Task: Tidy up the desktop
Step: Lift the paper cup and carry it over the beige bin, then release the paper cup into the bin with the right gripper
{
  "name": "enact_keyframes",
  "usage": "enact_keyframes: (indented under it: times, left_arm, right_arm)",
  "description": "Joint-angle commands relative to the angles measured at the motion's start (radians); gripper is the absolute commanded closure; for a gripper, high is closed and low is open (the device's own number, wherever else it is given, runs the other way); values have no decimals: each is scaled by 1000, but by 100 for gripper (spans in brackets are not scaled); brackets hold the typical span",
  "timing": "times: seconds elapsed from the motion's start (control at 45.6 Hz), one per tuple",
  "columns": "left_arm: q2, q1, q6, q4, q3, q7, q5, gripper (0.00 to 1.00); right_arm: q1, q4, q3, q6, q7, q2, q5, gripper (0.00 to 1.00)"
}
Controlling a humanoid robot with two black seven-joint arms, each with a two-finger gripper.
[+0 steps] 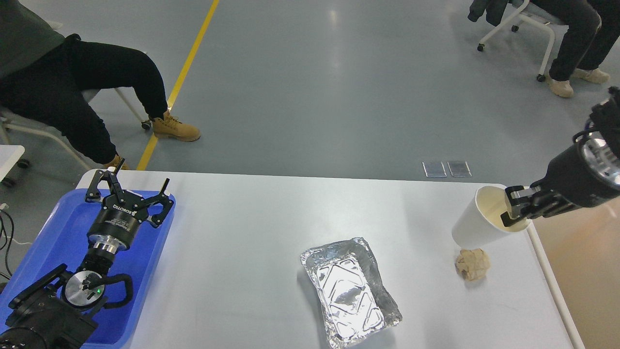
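The right gripper (514,211) pinches the rim of a tilted white paper cup (477,219), mouth facing right, above a crumpled brown wad (472,264). The left gripper (131,188) hangs spread over the blue tray (53,232). The empty foil tray (349,291) lies on the worktop (271,228), its long axis running roughly front-to-back.

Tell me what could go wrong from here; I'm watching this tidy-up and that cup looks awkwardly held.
1. The right gripper pinches only the rim of the paper cup, which hangs tilted in the air; thin paper may buckle and the cup could slip.
2. Its mouth leans toward the bin, so any dregs could spill; whether it holds liquid cannot be told.
3. If dropped, it may land on the crumpled paper ball on the desktop below.
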Motion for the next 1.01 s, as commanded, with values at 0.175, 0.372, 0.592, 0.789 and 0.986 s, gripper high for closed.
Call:
enact_keyframes:
  times: [0.175,0.372,0.592,0.789,0.986]
  left_arm:
    - [0,1,0,0,0,-2,0,1]
    - [0,1,0,0,0,-2,0,1]
    - [0,-1,0,0,0,-2,0,1]
    - [0,-1,0,0,0,-2,0,1]
    - [0,1,0,0,0,-3,0,1]
  right_arm:
    - [300,-5,-126,78,3,-56,26,100]
    - [385,-25,-190,78,-8,-126,27,100]
    - [374,-231,-192,78,-25,-316,32,100]
    - [219,-327,-150,-235,-57,-500,173,100]
    - [-23,-306,-95,-658,-57,-599,345,100]
